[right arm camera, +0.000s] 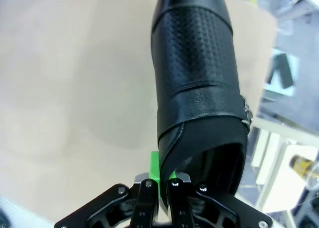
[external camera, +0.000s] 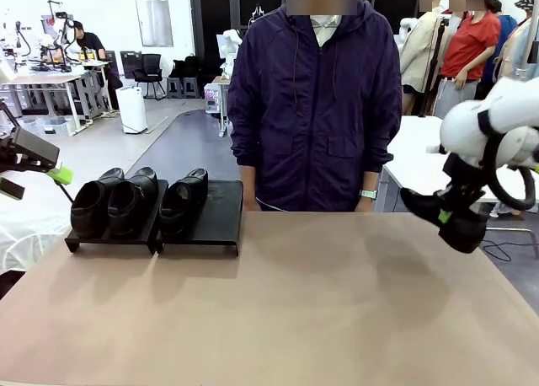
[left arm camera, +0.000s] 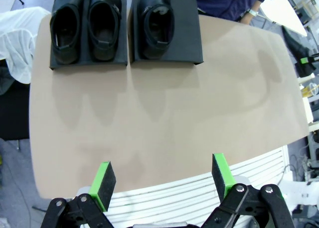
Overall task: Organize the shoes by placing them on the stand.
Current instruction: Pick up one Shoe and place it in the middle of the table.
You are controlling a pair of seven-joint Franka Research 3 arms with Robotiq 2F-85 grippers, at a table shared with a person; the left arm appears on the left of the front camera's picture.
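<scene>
Two black shoes (external camera: pixel 88 207) (external camera: pixel 130 202) sit side by side on the left stand (external camera: pixel 109 241). A third shoe (external camera: pixel 181 202) fills the left half of the right stand (external camera: pixel 221 209), whose right half is bare. The left wrist view looks down on these shoes (left arm camera: pixel 67 24) (left arm camera: pixel 104 21) (left arm camera: pixel 154 21) and both stands (left arm camera: pixel 87 63) (left arm camera: pixel 187 29). My left gripper (external camera: pixel 34 181) (left arm camera: pixel 163 180) hangs open off the table's left side, holding nothing. My right gripper (external camera: pixel 445 216) (right arm camera: pixel 162 175) is shut on the heel rim of the fourth shoe (external camera: pixel 466 232) (right arm camera: pixel 197 73), held in the air over the table's right part.
A person in a dark purple hoodie (external camera: pixel 316 108) stands at the far side, just right of the stands. The brown table (external camera: pixel 295 302) stretches bare from the stands to its near and right edges. A white table (external camera: pixel 413 163) stands behind on the right.
</scene>
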